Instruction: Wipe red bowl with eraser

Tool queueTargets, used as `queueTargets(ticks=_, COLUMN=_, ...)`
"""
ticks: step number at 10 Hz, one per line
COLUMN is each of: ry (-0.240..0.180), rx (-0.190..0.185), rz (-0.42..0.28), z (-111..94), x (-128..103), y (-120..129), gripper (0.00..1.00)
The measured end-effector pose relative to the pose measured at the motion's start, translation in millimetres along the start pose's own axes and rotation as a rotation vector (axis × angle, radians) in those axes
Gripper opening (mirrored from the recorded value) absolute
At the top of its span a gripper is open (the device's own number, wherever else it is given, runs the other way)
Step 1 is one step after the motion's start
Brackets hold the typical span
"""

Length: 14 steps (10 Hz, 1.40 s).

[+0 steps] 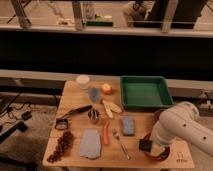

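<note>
1. A wooden table [73, 100] stood in front of a long dark wall.
2. The robot's big white arm [182, 127] reached in from the right side, over the near right corner of the table.
3. The gripper [148, 145] was at the end of the arm, low down over the left edge of the red bowl [161, 156].
4. The gripper was closed tight. The small dark eraser [145, 146] sat at its tip, and the gripper looked to be holding it.
5. The eraser was at the left rim of the red bowl. I could not tell if it touched the bowl.
6. The red bowl sat near the front right corner of the table. The arm hid most of it, so only part of its rim showed.
7. A green tray [145, 92] lay at the back right of the table, well apart from the bowl.
8. A blue-grey block [128, 125] lay flat just left of the arm, between the tray and the front edge.
9. An orange carrot [106, 133] lay left of the block, and a small metal fork or spoon [121, 145] lay near it.
10. A blue cloth [90, 143] lay flat near the front, with a bunch of dark grapes [62, 145] to its left.
11. A little metal cup [93, 116] stood in the middle, next to a tool with a black handle [77, 111].
12. A pale banana [111, 106] lay right of the cup.
13. At the back stood a white cup [83, 80] and a round orange fruit [106, 88].
</note>
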Motion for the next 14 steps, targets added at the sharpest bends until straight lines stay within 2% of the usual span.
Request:
queueTargets(ticks=2, ry=0.019, rx=-0.023, rz=0.032, z=-2, x=8, y=8, gripper=0.10)
queueTargets(ticks=5, ry=0.038, rx=-0.026, rz=0.104, z=-4, x=22, y=6, gripper=0.10)
queueTargets(ticks=6, ry=0.044, rx=-0.013, rz=0.153, z=-7, x=36, y=1, gripper=0.10)
queueTargets(ticks=8, ry=0.050, rx=0.018, rz=0.215, z=-11, x=51, y=-9, gripper=0.10)
queueTargets(ticks=11, ry=0.051, rx=0.048, rz=0.243, z=-10, x=54, y=-25, gripper=0.10)
queueTargets(ticks=14, ry=0.046, rx=0.066, rz=0.228, z=-5, x=40, y=-36, gripper=0.10)
